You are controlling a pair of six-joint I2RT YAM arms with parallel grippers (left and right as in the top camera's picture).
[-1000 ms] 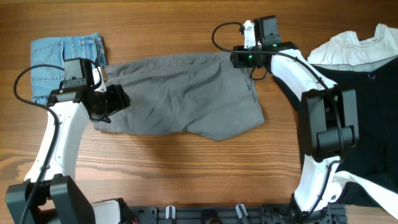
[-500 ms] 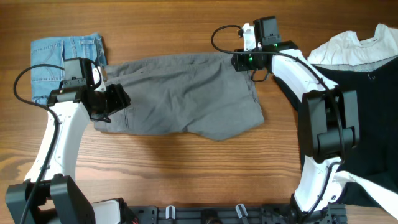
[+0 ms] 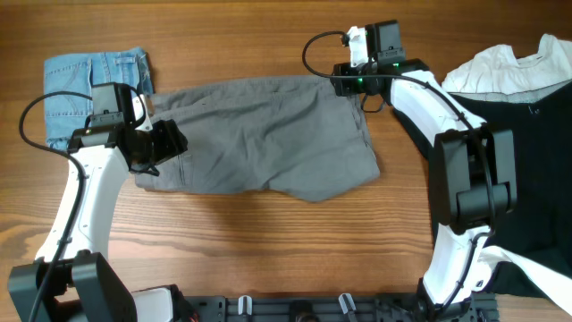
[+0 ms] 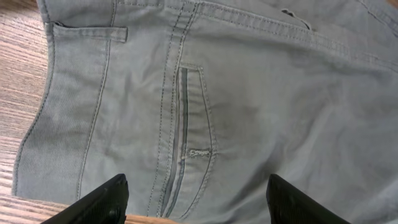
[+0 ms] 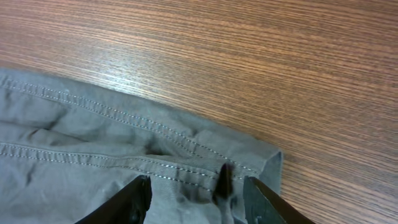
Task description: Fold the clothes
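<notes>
Ahead of the right gripper the bare table runs open. To the right of it, a black garment and white cloth crowd the wood. Behind the left gripper lie denim shorts; under its spread fingers, only flat grey shorts.

plain mid-grey shorts, light-blue denim shorts, black garment
</notes>
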